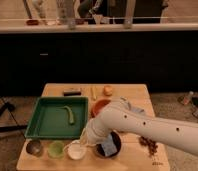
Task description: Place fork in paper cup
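Observation:
The paper cup [76, 151] is small and white and stands in the front row of the wooden table [137, 95], between a light green cup [56, 149] and a dark bowl [111, 145]. My white arm reaches in from the right. Its gripper [86, 139] hangs just above and to the right of the paper cup's rim, mostly covered by the wrist. The fork shows as a thin, pale shape reaching left from the gripper over the paper cup's rim.
A green tray [44, 122] holding a green vegetable [69, 114] lies at the left. A grey metallic cup [34, 147] stands at the front left. An orange bowl [98, 106], an orange fruit [108, 90] and a dark block [72, 92] lie behind the arm. Brown bits [150, 145] lie at the right.

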You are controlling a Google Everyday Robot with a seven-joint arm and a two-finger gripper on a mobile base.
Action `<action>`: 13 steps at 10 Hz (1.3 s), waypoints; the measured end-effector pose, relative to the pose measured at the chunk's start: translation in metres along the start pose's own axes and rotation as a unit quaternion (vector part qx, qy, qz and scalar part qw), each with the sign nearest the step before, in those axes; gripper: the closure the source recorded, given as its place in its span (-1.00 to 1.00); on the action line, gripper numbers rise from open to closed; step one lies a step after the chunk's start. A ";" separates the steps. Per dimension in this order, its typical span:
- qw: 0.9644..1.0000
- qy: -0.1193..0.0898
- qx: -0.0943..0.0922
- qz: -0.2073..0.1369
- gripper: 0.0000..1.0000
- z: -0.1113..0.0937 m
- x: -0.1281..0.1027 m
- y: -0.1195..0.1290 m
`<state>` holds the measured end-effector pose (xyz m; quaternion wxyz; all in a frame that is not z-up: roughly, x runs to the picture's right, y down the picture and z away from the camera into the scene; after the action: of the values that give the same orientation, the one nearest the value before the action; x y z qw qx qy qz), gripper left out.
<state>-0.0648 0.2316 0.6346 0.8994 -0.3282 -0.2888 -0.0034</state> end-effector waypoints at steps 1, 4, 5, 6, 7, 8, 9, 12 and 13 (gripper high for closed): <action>1.000 0.000 0.000 0.000 1.00 0.000 0.000 0.000; 1.000 -0.005 -0.010 0.001 1.00 0.002 0.001 0.002; 1.000 -0.006 -0.016 -0.001 1.00 0.004 0.000 0.003; 1.000 -0.008 -0.024 -0.004 1.00 0.008 -0.001 0.004; 0.999 -0.010 -0.031 -0.004 1.00 0.010 0.001 0.007; 0.999 -0.011 -0.035 -0.004 1.00 0.011 0.001 0.009; 0.999 -0.011 -0.038 -0.005 1.00 0.012 0.001 0.010; 0.999 -0.009 -0.047 -0.006 1.00 0.018 0.004 0.014; 0.999 -0.008 -0.048 -0.007 1.00 0.020 0.005 0.014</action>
<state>-0.0685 0.2557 0.6408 0.8801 -0.3694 -0.2976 -0.0205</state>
